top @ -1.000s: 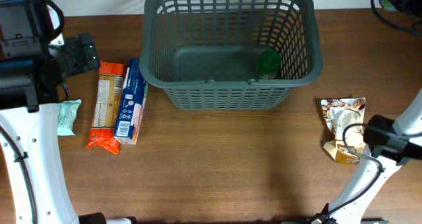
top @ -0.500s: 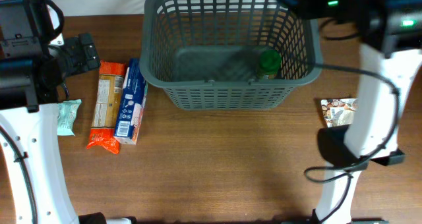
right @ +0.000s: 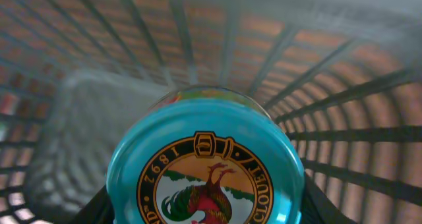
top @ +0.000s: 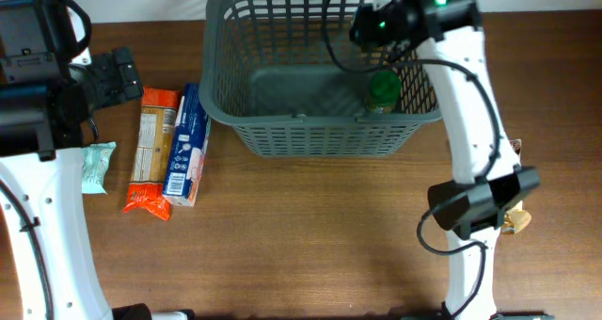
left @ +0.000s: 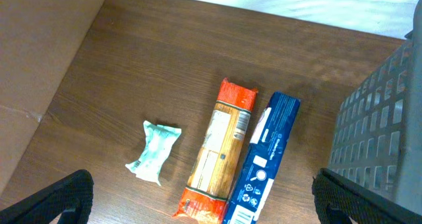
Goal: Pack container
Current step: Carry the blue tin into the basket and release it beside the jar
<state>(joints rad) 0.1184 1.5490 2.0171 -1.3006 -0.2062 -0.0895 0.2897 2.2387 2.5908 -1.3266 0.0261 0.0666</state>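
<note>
Brown wood-grain tabletop (top: 310, 235) fills the overhead view. The container (top: 235, 122), a dark grey lattice basket, stands at the far middle of it, its solid bottom largely bare.

The right arm (top: 470, 113) reaches from in front of the container's right end over its far right corner. There the right gripper (right: 204, 207) moves above the walls, pinching a round tin (right: 204, 161) with a teal lid and a crest on top. The dark fingers (right: 99, 207) press against the tin's sides.

The left gripper (top: 122, 75) hovers left of the container, its jaws spread wide and holding nothing.

Just left of the container lies a blue packet (top: 186, 143). An orange pasta pack (top: 152, 151) lies against its left side, parallel to it.

Inside the container, in the front right corner, a green jar (top: 383, 89) stands upright.

Farthest left of the container lies a small mint-green sachet (top: 97, 167), apart from the orange pack.
</note>
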